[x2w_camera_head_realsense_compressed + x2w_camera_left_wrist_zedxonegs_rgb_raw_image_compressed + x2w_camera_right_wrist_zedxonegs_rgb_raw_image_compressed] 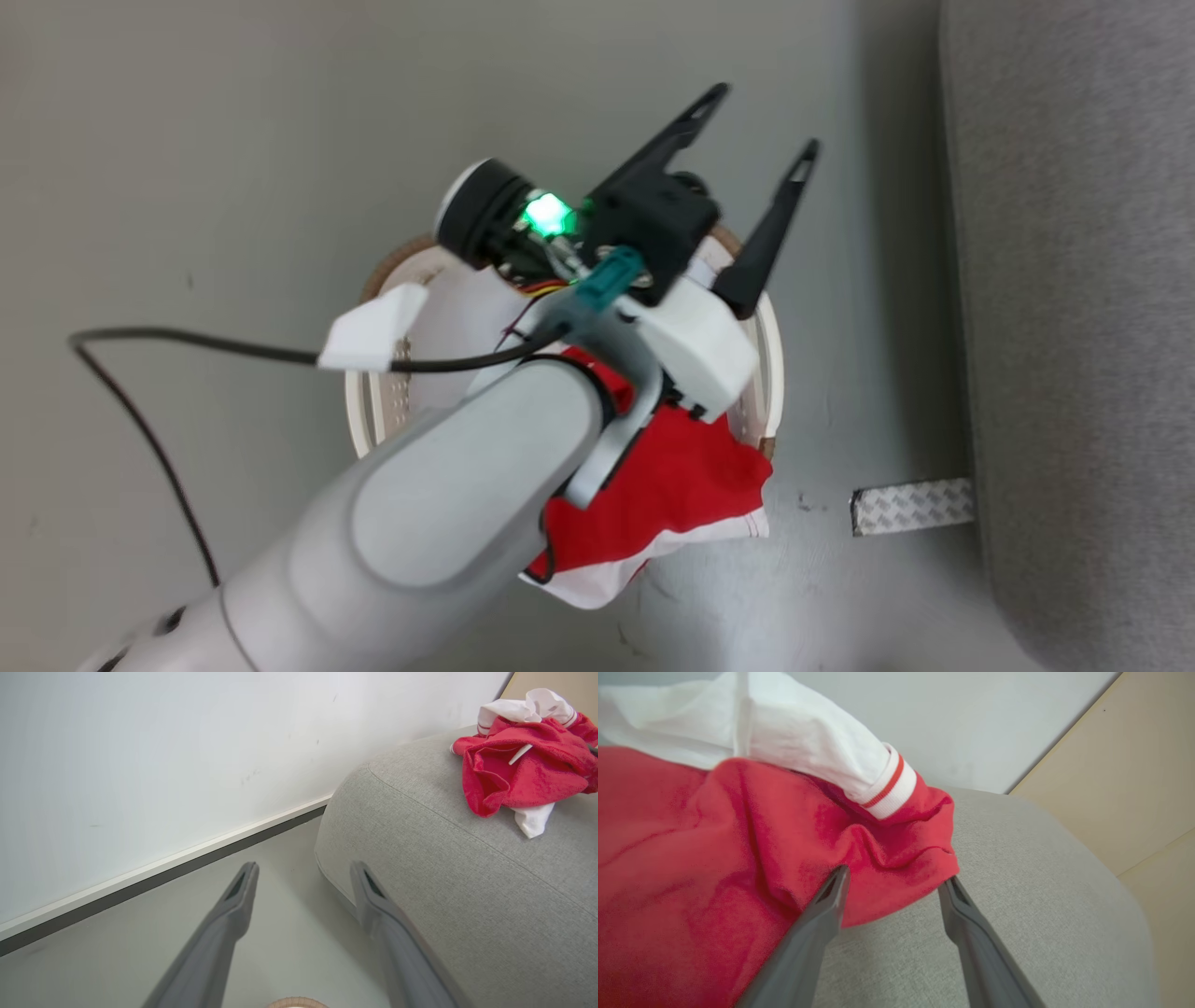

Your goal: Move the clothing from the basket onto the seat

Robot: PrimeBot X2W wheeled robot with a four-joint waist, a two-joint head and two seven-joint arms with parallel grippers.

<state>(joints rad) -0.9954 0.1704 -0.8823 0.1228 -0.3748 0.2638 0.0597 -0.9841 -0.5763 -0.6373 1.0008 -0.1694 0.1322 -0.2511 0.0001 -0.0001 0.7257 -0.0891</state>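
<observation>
Right pincer [894,875] stands spread open, its tips at the edge of a red garment [738,858] lying crumpled on the grey seat [1017,882]; I judge it is not gripping. Left pincer [765,119], also wide open and empty, hovers over the basket [355,411], where a second red garment [681,476] spills over the rim at five o'clock. Soft, light, floppy cloth: I'd pinch a thick fold near its middle.

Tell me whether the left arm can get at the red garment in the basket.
Probably yes: the left gripper hangs open just above the basket, and the red garment lies uncovered, draped over its rim, nothing in between.
</observation>
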